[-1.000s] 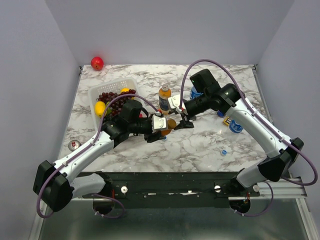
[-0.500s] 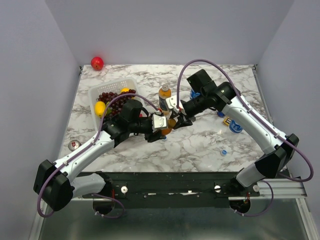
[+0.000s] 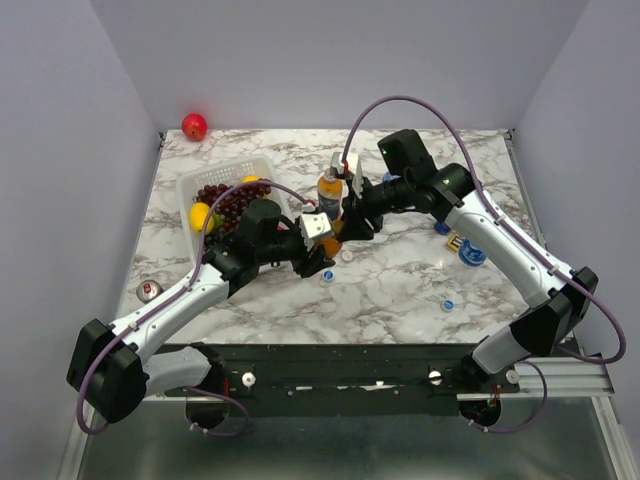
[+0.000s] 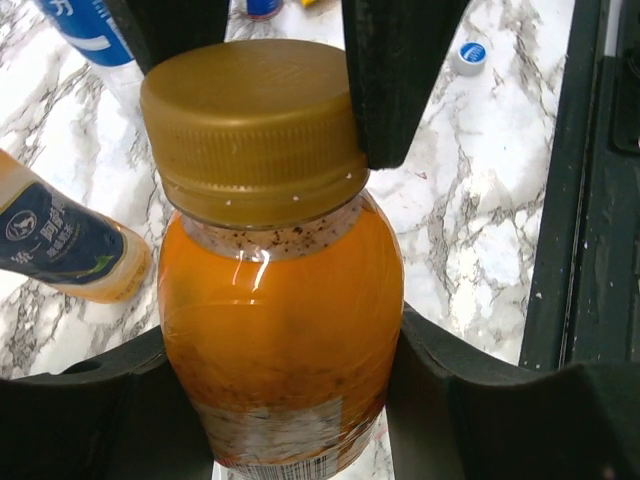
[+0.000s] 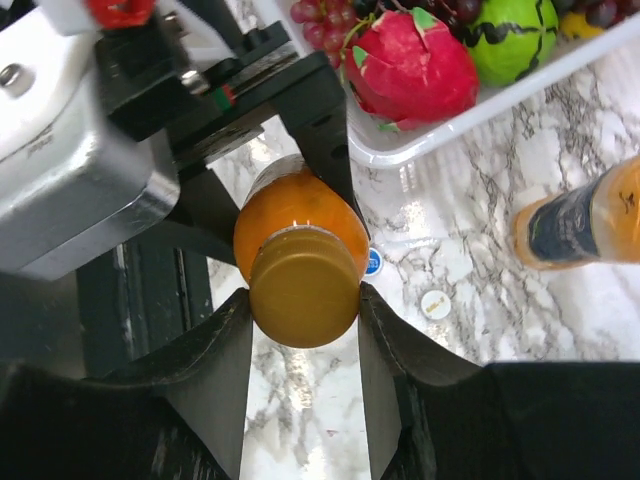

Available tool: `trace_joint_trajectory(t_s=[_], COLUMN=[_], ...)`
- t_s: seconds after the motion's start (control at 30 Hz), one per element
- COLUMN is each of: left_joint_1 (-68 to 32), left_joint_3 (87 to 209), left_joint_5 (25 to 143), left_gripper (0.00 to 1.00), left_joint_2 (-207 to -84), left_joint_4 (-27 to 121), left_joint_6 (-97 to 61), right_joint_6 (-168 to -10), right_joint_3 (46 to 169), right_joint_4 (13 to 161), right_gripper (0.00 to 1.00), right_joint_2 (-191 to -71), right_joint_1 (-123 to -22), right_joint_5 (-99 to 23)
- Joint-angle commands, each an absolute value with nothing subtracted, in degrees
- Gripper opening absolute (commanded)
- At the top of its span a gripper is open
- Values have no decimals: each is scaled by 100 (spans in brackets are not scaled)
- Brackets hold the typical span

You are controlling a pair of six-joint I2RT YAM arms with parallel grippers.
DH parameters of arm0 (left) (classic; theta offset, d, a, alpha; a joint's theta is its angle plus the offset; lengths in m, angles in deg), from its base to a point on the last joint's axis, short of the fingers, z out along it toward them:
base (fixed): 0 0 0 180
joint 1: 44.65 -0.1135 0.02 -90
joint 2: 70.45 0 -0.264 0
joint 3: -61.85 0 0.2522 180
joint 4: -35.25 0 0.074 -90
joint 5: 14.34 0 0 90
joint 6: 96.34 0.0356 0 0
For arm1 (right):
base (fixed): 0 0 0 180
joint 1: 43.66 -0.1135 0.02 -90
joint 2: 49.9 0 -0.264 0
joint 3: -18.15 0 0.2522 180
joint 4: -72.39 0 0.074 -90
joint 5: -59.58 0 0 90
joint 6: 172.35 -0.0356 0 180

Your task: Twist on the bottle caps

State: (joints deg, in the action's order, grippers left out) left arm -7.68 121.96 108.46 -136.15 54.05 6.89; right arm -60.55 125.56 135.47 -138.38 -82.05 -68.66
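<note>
Orange drink fills the small bottle [image 4: 280,320] that both arms hold between them over the middle of the marble surface [image 3: 420,280]. The left end effector [image 4: 285,390] is closed round the bottle's body, one finger on each side near the label. The right end effector [image 5: 303,300] is clamped on the gold cap [image 4: 250,125], with its two black fingers pressing on opposite sides of the rim. The cap sits on the bottle's neck. The bottle's base is clear of the surface.

Just behind the two end effectors, a taller orange bottle [image 3: 329,190] with a dark label stands upright. A blue cap [image 3: 327,278] and a white cap [image 3: 347,256] lie loose on the surface near the left end effector. Another blue cap [image 3: 447,304] lies well apart toward the near right. A clear bottle [image 3: 468,250] with a blue label lies on the right side, under the right arm. A second one [image 3: 390,187] is partly hidden behind that arm.

At the back left, a white basket [image 3: 195,180] holds grapes [image 3: 222,195] and a lemon [image 3: 200,216]. A red apple [image 3: 194,126] rests in the far left corner, and a drink can [image 3: 148,290] lies at the left edge.
</note>
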Motion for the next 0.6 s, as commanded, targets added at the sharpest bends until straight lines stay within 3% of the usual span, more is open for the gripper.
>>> trace_joint_trajectory(t_s=[0.0,0.1,0.23,0.4,0.47,0.57], left_joint_1=[-730,-730,-730,-730,-739,-739], left_joint_3=[12167,12097,12009,11903,11894,11877], left_joint_5=[10300,10317,10545,10730,10721,10695], left_gripper=[0,0,0,0,0,0], left_joint_2=[-13620,-13629,-13541,-13541,-13549,-13532], left_joint_4=[4709,4603,4515,4304,4269,4260], left_joint_6=[-211,-335,-388,-555,-581,-581], right_joint_6=[-7729,-7761,-7690,-7734,-7734,-7708], right_joint_3=[12333,12271,12279,12235,12244,12262], right_joint_4=[12536,12386,12289,12157,12139,12139], right_gripper=[31,33,53,63,61,51], right_joint_2=[-13797,-13814,-13866,-13937,-13972,-14016], right_joint_1=[-8338,-8338,-8303,-8303,-8303,-8286], right_joint_5=[-6681,-6821,-6944,-7059,-7085,-7182])
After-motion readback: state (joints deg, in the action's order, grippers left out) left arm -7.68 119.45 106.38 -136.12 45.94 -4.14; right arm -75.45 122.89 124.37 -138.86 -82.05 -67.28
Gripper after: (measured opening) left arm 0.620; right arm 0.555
